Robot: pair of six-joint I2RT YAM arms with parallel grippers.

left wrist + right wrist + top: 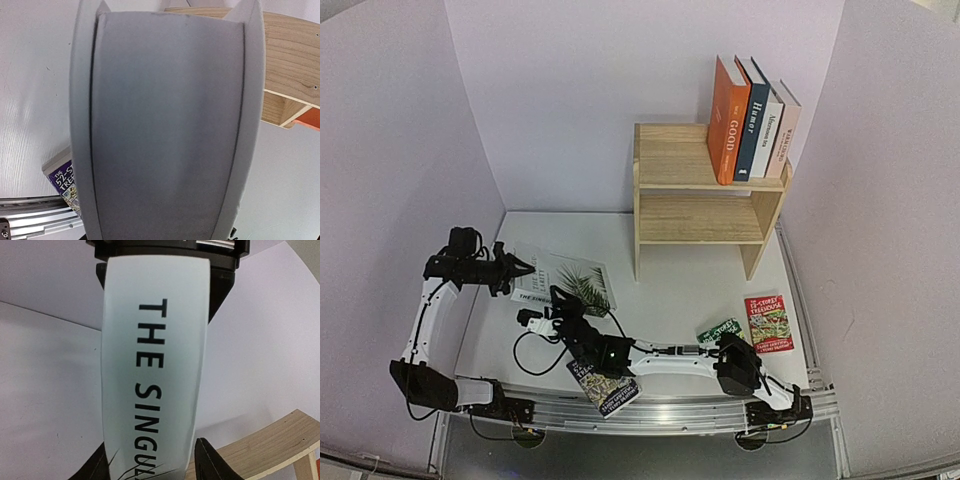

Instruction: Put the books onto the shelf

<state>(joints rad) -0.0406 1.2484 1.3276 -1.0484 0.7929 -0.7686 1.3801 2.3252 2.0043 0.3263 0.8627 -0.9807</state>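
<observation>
While a white hardback book with a palm leaf on its cover (575,282) sits at the left of the white worktop (690,290), the left fingers (525,268) grasp its page edge. The right fingers (210,462) flank its spine, lettered "THE SINGU"; I cannot tell whether they are clenched. Four upright books (752,120) stand on top of the light wooden two-tier shelf (700,215) at the back. A purple Treehouse paperback (603,385) lies at the near edge. A green paperback (718,329) and a red Treehouse paperback (768,322) lie on the right.
</observation>
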